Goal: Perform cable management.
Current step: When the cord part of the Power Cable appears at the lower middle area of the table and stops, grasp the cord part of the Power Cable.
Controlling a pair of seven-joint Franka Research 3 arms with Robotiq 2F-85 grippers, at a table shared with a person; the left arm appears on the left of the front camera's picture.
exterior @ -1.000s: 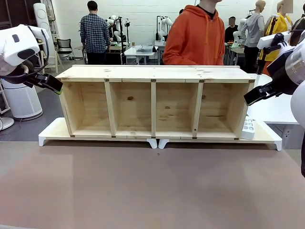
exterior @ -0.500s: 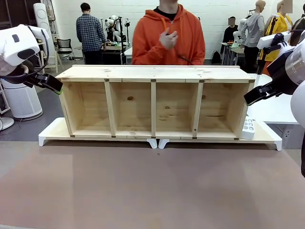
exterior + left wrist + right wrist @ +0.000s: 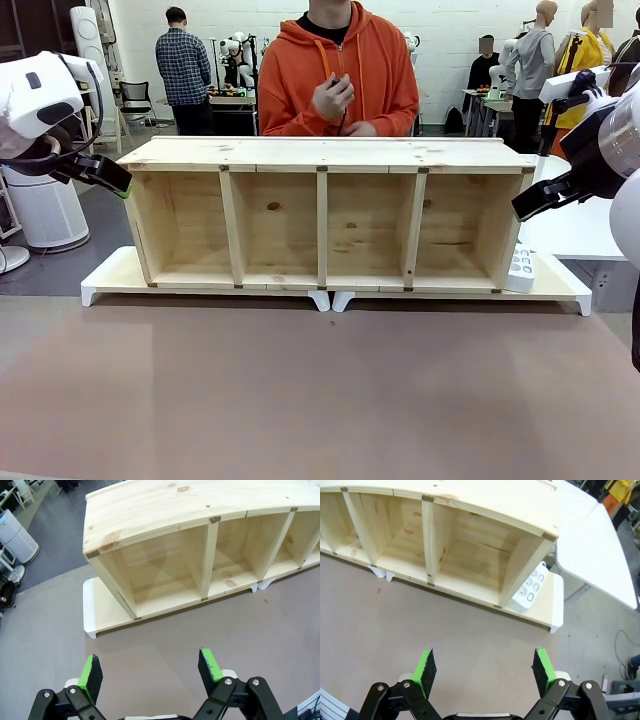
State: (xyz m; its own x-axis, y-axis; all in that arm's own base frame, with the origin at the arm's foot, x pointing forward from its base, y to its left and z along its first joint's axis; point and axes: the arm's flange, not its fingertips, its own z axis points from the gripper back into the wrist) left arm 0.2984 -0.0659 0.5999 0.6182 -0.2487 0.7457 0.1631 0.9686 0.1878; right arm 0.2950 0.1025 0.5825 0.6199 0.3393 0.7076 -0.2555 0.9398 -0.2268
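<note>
Over the table's (image 3: 320,400) two ends, the left end effector (image 3: 150,669) and right end effector (image 3: 485,666) hang wide open and empty. Nothing looks routed yet. The cable (image 3: 344,117) seems to be the thin dark strand at the person's hand (image 3: 333,97), behind the wooden shelf (image 3: 325,215). The table in front is bare, with shelf edges and a power strip (image 3: 530,592) bounding the far side.

Brown table (image 3: 300,400), two white risers (image 3: 110,275) end to end, wooden shelf (image 3: 325,155) across them, white power strip (image 3: 520,270) beside

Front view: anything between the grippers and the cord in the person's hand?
The four-bay pine shelf unit stands between the left gripper, the right gripper and the person's hand holding the faint thin black cord behind it; above its top, nothing blocks.
</note>
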